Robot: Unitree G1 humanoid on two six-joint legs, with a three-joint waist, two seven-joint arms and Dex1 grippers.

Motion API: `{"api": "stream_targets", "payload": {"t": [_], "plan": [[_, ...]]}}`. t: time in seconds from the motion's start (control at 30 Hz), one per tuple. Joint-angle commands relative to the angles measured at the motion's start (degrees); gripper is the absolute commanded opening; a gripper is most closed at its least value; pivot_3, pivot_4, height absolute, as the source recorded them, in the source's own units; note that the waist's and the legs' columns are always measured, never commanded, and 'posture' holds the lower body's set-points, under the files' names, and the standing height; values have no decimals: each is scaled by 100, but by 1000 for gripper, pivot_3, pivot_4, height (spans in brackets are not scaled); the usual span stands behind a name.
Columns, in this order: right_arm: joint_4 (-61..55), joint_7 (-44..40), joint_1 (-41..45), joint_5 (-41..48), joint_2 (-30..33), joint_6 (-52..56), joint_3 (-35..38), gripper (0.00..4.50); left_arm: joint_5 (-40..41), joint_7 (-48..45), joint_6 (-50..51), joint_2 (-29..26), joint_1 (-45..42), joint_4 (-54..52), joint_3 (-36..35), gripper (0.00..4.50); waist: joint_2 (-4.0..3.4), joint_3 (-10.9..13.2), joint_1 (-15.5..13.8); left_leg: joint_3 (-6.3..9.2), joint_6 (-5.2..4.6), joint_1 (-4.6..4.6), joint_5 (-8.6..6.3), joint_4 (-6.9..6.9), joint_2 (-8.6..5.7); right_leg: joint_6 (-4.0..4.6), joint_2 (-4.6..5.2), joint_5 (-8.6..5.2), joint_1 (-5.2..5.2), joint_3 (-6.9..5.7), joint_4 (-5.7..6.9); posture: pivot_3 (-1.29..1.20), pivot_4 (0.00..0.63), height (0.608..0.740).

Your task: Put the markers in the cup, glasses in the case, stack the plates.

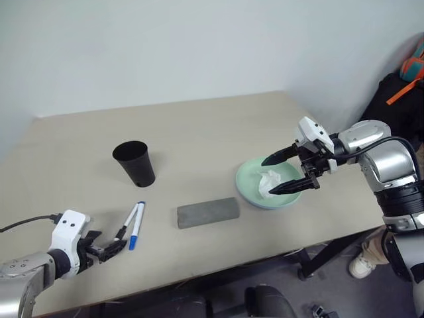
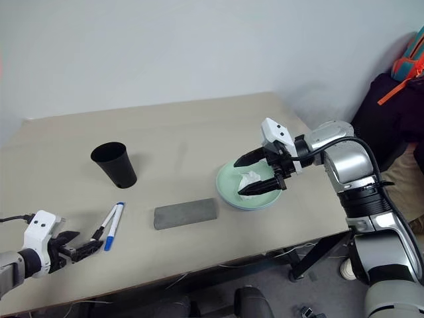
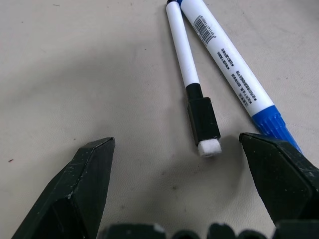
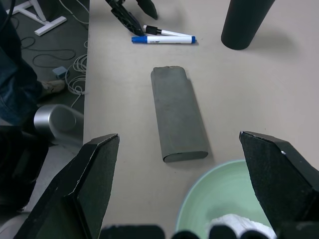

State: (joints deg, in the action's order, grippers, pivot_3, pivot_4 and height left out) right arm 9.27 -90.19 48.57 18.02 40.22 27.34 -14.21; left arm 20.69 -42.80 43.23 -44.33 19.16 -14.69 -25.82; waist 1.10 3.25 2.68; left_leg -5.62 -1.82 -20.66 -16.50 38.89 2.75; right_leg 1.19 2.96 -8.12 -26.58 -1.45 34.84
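Down at the near edge of the table (image 1: 218, 126), the left gripper (image 1: 112, 250) sits low with its fingers (image 3: 84, 184) spread wide and nothing between them. Right in front of those tips lie the two markers (image 1: 133, 224), side by side and almost touching, flat on the surface. Their long axes run away from the gripper, roughly along the line it points, so the fingers straddle the ends instead of crossing the barrels. The black-capped marker (image 3: 192, 84) has its cap end nearest, lying in the open gap; the blue-capped marker (image 3: 234, 74) lies just beside the far finger. My read: the left arm is plainly the nearer one for the markers, and a clean pinch likely wants the wrist turned across a barrel.

Next out, the grey case (image 1: 207, 212) lies closed, mid-table, long axis across the table. Beyond the markers stands the black cup (image 1: 135, 163), upright and empty-looking, well apart from them.

Farther right, the right gripper (image 1: 288, 173) hovers over the mint green plate (image 1: 246, 180), fingers spread, empty, above the crumpled white tissue (image 1: 269, 181) lying in it. A light blue rim peeks from under the green plate's near edge. Glasses: I cannot see them.
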Motion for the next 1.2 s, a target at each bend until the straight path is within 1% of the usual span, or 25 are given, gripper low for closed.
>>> {"api": "stream_targets", "payload": {"t": [0.03,0.3,0.33,0.37,0.47,0.73,1.03,1.2], "plan": [[-155,39,95,76,87,-14,180,4182,-86,82,-31,-40,-48,134,83,4346,-5,-1,0,0,0,0,0,0,0,0,0,0,0,0,0,0,0,738],[-57,110,129,22,47,-89,164,4182,2,154,42,28,-185,311,147,4346,-25,-2,-1,2,1,4,0,0,5,0,2,0,2,-13,0,0,0,738],[-45,118,132,17,44,-101,160,4182,21,164,61,46,-222,331,149,3987,-27,-2,-1,4,1,4,0,0,5,0,2,0,2,-15,0,0,0,738],[-37,123,132,15,41,-110,157,4182,36,169,73,58,-252,344,156,3821,-27,-3,-1,5,1,4,1,0,5,0,4,0,3,-20,0,0,0,738],[-27,129,134,15,38,-131,150,4182,74,181,92,71,-302,356,183,2894,-30,-4,-1,6,1,4,1,1,10,0,8,0,3,-32,0,0,0,738],[29,170,163,-8,-6,-205,118,4182,301,160,260,173,-564,342,180,294,-34,-6,-22,6,1,-3,0,2,0,0,27,0,6,-46,-4,0,0,738],[27,211,166,-25,-49,-224,102,4182,515,40,280,210,-694,245,89,294,-31,-6,-20,6,0,-9,0,1,-10,0,75,0,7,-105,-3,0,0,738],[66,222,178,-48,-58,-254,89,4182,966,-423,277,-51,-661,-86,-364,294,-12,-4,-8,6,0,-9,0,1,-10,0,76,0,4,-114,-3,0,0,738]]}}
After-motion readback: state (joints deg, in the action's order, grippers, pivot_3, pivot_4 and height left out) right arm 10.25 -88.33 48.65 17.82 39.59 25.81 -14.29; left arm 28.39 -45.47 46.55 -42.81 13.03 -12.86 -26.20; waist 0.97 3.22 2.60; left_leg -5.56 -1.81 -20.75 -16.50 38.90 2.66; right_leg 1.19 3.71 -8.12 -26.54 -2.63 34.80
